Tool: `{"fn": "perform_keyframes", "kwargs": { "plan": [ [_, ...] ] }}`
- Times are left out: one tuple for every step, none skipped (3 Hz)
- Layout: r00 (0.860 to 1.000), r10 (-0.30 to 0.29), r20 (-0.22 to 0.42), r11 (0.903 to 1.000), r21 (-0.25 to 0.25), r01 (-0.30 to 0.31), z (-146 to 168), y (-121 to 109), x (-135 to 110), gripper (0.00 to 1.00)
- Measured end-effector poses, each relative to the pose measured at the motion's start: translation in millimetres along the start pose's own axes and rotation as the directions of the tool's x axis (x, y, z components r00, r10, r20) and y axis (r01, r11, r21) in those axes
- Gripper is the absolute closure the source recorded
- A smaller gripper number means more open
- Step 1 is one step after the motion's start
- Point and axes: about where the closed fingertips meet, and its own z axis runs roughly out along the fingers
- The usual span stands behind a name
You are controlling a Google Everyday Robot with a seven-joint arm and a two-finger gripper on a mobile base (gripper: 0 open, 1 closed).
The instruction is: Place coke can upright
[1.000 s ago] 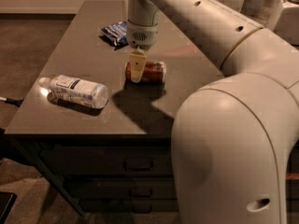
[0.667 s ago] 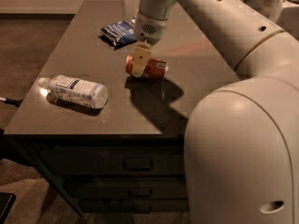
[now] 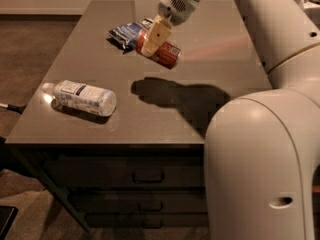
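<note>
The red coke can (image 3: 164, 52) hangs in the air above the grey table (image 3: 100, 116), tilted, its long axis slanting down to the right. My gripper (image 3: 152, 40) is shut on the coke can, with a tan finger (image 3: 154, 36) across the can's left part. The can's shadow lies on the tabletop below it. The arm reaches in from the upper right.
A clear plastic water bottle (image 3: 82, 96) with a white-blue label lies on its side at the table's front left. A dark blue snack bag (image 3: 126, 32) lies at the back, just behind the can. My white body (image 3: 260, 159) fills the right foreground. Drawers sit under the table.
The gripper has lifted the coke can off the tabletop and tilted it; the can was lying on the table before. The bottle and bag have not moved.
</note>
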Motion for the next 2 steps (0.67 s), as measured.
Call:
{"fn": "perform_keyframes", "kwargs": {
  "plan": [
    [0.991, 0.027, 0.134, 0.9993, 0.021, -0.03, -26.9, -10.0, -12.4, 1.0],
    [0.96, 0.098, 0.263, 0.993, 0.038, -0.112, -49.7, -26.1, -8.4, 1.0]
  ]
}}
